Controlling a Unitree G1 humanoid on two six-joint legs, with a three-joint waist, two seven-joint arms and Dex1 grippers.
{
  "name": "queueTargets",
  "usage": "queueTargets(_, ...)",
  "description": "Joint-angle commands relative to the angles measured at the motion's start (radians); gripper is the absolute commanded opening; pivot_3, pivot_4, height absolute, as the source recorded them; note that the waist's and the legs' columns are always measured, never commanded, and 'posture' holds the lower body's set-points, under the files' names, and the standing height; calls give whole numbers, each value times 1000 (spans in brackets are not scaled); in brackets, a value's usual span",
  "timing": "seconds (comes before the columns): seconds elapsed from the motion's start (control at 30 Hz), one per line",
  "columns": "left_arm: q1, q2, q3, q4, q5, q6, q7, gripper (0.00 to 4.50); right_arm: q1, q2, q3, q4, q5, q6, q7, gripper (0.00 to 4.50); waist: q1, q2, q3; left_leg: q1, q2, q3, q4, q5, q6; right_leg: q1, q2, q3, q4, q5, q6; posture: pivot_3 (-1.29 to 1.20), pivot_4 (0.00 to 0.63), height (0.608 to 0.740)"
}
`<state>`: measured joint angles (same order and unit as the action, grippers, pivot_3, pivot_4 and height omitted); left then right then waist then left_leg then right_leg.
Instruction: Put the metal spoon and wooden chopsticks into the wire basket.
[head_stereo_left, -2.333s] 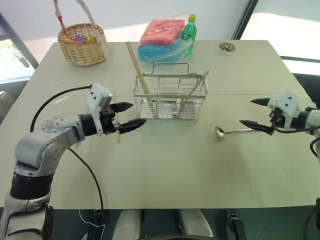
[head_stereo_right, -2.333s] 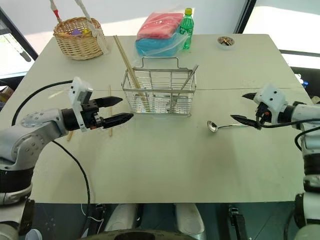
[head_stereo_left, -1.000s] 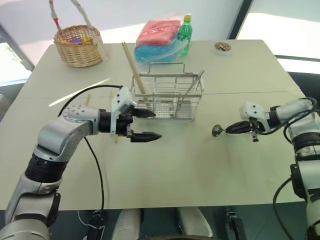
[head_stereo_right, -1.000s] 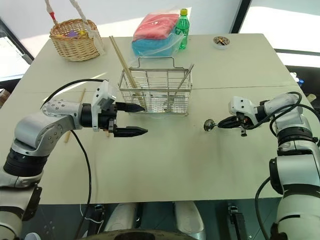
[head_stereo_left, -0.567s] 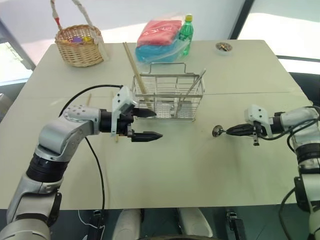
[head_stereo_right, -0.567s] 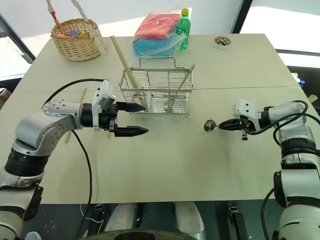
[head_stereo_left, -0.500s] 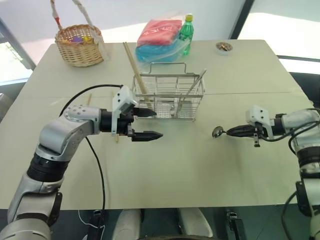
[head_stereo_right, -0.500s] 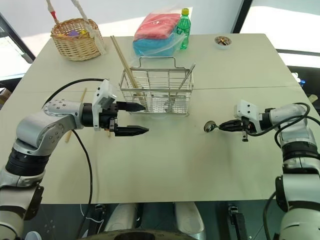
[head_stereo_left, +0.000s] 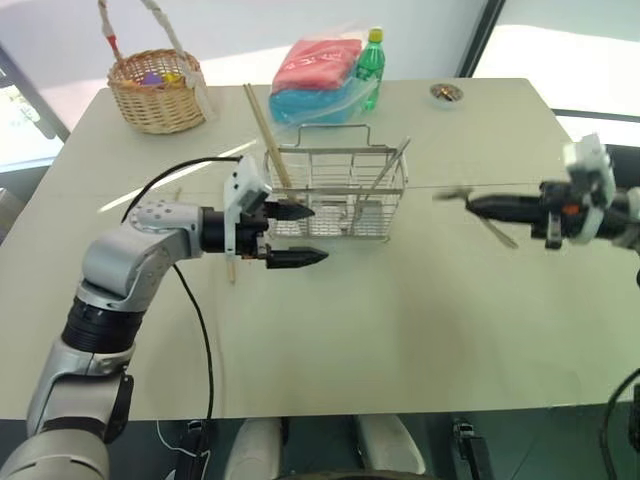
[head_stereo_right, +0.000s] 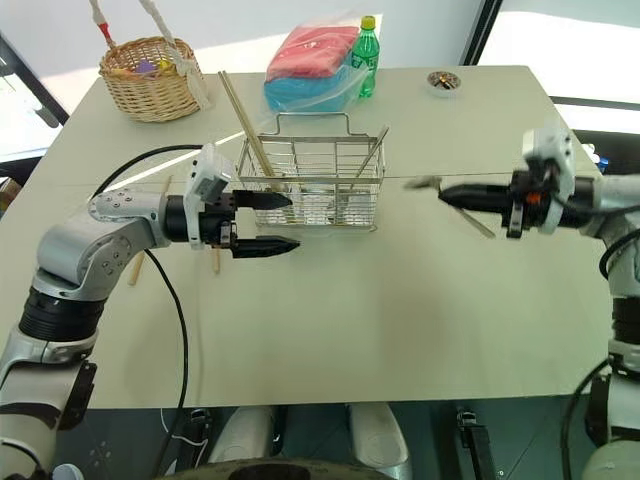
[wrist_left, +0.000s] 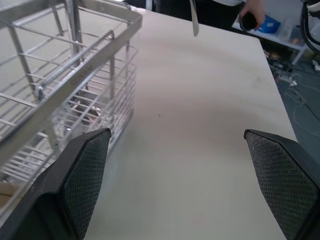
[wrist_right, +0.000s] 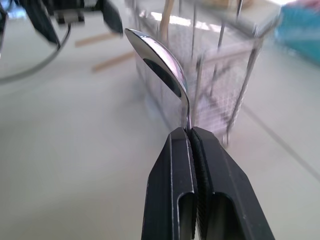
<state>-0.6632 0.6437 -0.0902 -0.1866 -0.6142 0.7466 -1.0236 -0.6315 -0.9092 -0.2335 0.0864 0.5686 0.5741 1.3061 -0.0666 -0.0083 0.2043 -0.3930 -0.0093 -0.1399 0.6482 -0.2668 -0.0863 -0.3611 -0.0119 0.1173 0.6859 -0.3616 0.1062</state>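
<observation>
A shiny metal spoon (wrist_right: 159, 62) hangs in the air, pinched by its handle, bowl toward the silver wire basket (head_stereo_right: 312, 185) standing upright mid-table. Pale wooden chopsticks (head_stereo_right: 243, 125) lean inside the basket; two more lie flat beside it.

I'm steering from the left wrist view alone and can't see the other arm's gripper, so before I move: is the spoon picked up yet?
Observer: Yes. The right gripper is shut on the thin handle of the small shiny metal spoon, held above the table to the right of the rectangular silver wire basket.
Operator: Are any chopsticks already in that basket?
Observer: Two pale wooden chopsticks lean inside at its left end.
Operator: Are there others left on the table?
Observer: Two wooden sticks lie on the table behind the left arm.
Operator: And my gripper?
Observer: The left gripper is open and empty, beside the basket's left end.
</observation>
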Motion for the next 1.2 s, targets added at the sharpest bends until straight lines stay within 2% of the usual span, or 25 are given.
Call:
queueTargets(0.03,-34,-1,59,-28,-17,-19,16,4500,-124,84,-40,-51,89,88,-159,16,-1,0,0,0,0,0,0,0,0,-1,0,0,0,0,0,0,150,740)
queueTargets(0.13,-51,-2,83,-27,-21,-15,33,4500,-228,195,-28,-52,104,107,-291,16,-1,0,0,-2,0,0,0,0,0,-2,0,0,0,0,0,0,150,740)
queueTargets(0.33,-67,1,106,-19,-17,-12,50,4500,-321,349,6,-30,92,76,-417,16,0,0,0,-16,0,-1,2,3,-5,-17,-1,-3,3,0,0,0,150,740)
queueTargets(0.67,-60,10,119,-25,-15,-15,71,4500,-323,466,43,0,61,7,-496,16,-4,0,0,-17,0,1,0,4,-6,-22,-2,-5,7,0,0,0,150,740)
queueTargets(0.8,-60,10,123,-25,-12,-20,81,4500,-401,497,14,20,104,27,-541,16,-5,0,0,-17,0,3,0,4,-6,-27,-3,-5,14,0,0,0,150,740)
queueTargets(1.2,-80,18,126,16,-3,-52,74,4500,-200,560,91,-25,26,-39,-586,16,-5,0,0,-17,1,2,0,6,-4,-28,-2,-7,16,2,-3,0,150,740)
